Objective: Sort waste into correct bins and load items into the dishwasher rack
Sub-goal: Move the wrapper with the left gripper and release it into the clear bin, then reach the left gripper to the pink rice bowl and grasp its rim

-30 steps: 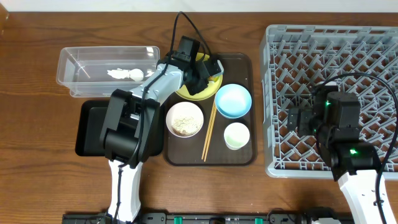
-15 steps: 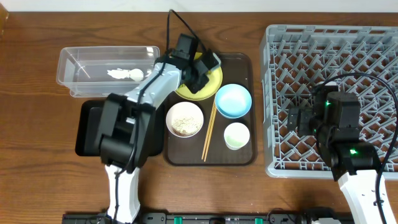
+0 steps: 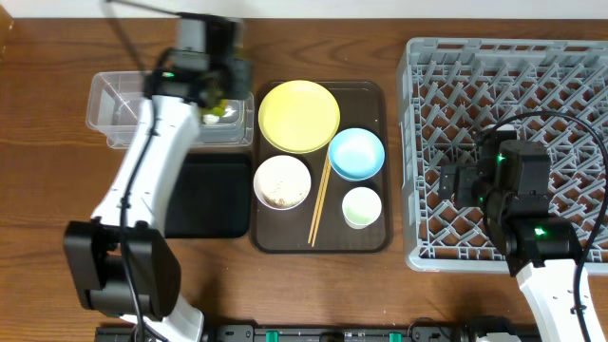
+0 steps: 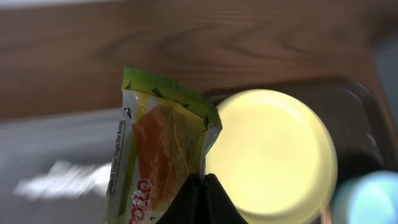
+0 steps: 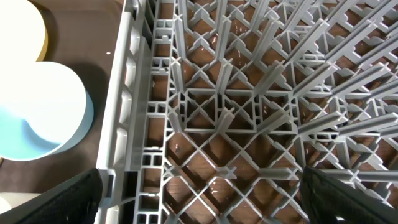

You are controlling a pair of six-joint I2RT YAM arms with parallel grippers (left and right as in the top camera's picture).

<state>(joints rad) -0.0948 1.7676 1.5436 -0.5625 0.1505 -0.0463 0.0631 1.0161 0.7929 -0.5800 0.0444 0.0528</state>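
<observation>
Green at its top edge, white and orange below, the wrapper (image 4: 165, 143) is pinched in the left gripper (image 4: 200, 190). The fingertips meet tight on its lower edge, at 6 o'clock in the left wrist view. Its long axis runs nearly upright there, from 6 o'clock to 12 with a slight lean, and the green sealed end is uppermost.

Only this view shows the print. From overhead the left gripper (image 3: 217, 90) is a motion-blurred shape above the right end of the clear tub (image 3: 114, 104), and a yellow-green bit of the wrapper shows below it.

Behind the wrapper, at 3 o'clock in the wrist view, lies the yellow plate (image 4: 273, 155). Overhead, the plate (image 3: 299, 116) sits in the 11 o'clock corner of the brown tray (image 3: 375, 95). The blue bowl (image 3: 356, 154) is at the plate's 4 o'clock and the white bowl (image 3: 282, 182) with rice at its 6 o'clock. The chopsticks (image 3: 319, 199) lie between the two bowls, running roughly 12 to 6, and the cup (image 3: 362, 207) is just right of them.

The black tray (image 3: 204, 199) lies on the bench (image 3: 57, 190) at the tub's 6 o'clock. The rack (image 3: 503, 57) stands at the brown tray's 3 o'clock.

The right gripper (image 3: 446, 179) hangs over the rack's left side. In the right wrist view the right gripper (image 5: 199, 193) has its fingers spread wide with nothing between them. That view also shows the rack (image 5: 249, 93) pegs up close and the blue bowl (image 5: 37, 118) at 9 o'clock.
</observation>
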